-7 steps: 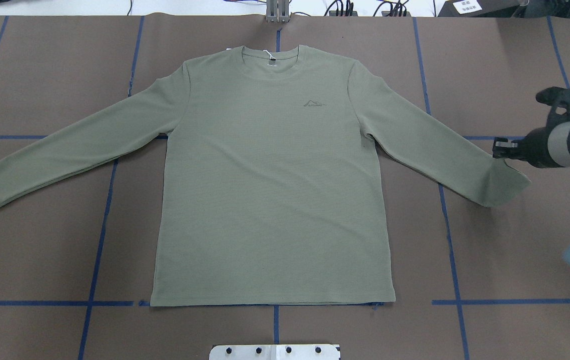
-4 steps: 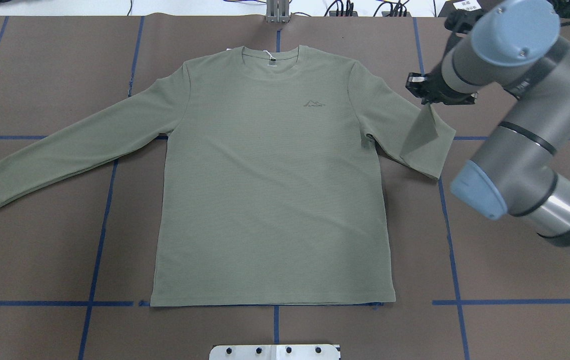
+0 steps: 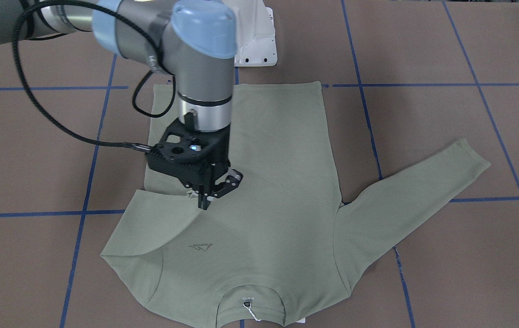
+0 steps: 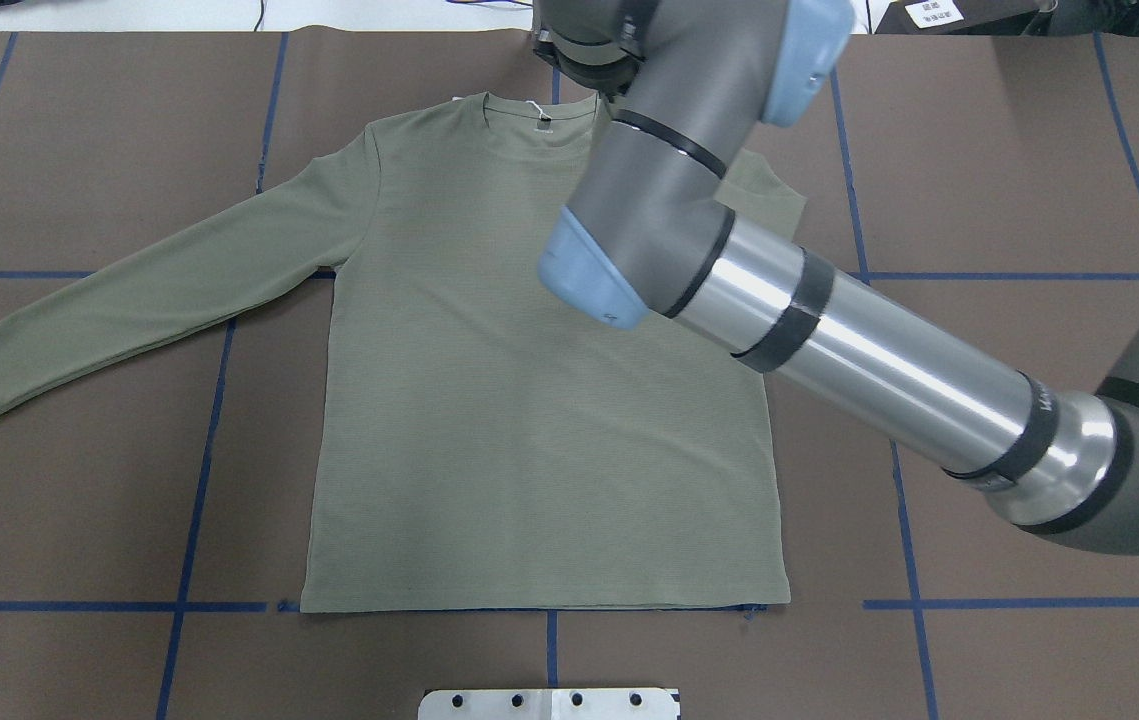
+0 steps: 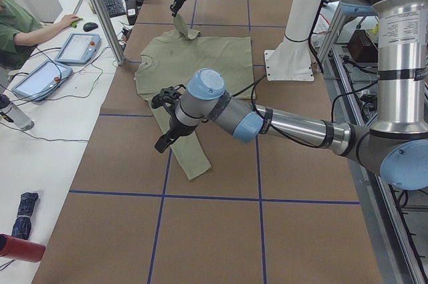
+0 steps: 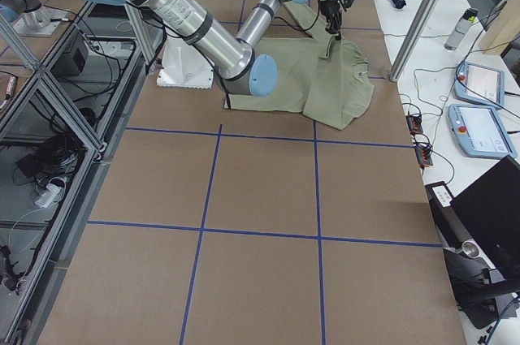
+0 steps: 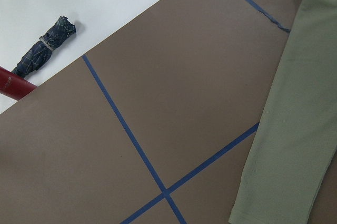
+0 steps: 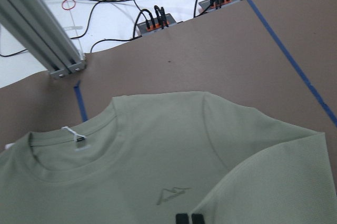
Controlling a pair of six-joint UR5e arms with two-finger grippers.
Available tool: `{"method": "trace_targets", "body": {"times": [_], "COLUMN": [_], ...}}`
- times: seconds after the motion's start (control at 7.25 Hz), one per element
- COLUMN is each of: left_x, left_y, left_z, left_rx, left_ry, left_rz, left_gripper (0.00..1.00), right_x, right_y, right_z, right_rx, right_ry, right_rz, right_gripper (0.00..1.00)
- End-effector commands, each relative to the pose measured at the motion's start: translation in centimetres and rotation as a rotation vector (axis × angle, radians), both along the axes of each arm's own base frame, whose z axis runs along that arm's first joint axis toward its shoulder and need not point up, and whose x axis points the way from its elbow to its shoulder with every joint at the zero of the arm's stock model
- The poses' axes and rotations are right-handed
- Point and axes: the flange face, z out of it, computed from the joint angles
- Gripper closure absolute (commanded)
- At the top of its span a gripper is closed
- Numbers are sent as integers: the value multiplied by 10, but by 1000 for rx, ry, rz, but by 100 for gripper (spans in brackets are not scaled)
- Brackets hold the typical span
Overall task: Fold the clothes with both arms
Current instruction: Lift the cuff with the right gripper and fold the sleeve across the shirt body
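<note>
As right jaws pinch sleeve (image 3: 150, 223), shirt (image 3: 277, 182) flat

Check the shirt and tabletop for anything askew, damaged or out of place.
Nothing looks wrong. The shirt lies flat and square on the table. Its only unevenness is the fold in progress: the right gripper pinches one sleeve over the chest, while the other sleeve lies stretched out flat.
</note>
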Motion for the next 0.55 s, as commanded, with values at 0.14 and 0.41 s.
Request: {"method": "trace_targets", "body": {"times": [0.14, 0.41], "left_x": [1, 1], "left_y": [0, 0], "left_z": [0, 0], "left_rx": [-1, -1], "left_ry": [7, 7], "left_rz": [5, 5], "left_gripper": [0, 0], "right_x": [-110, -171], "right_y": [40, 87], "right_z": [-77, -69], "right_rx": [131, 200], "right_ry": [-30, -16], "right_rz": [77, 53], "right_gripper": [100, 100]}}
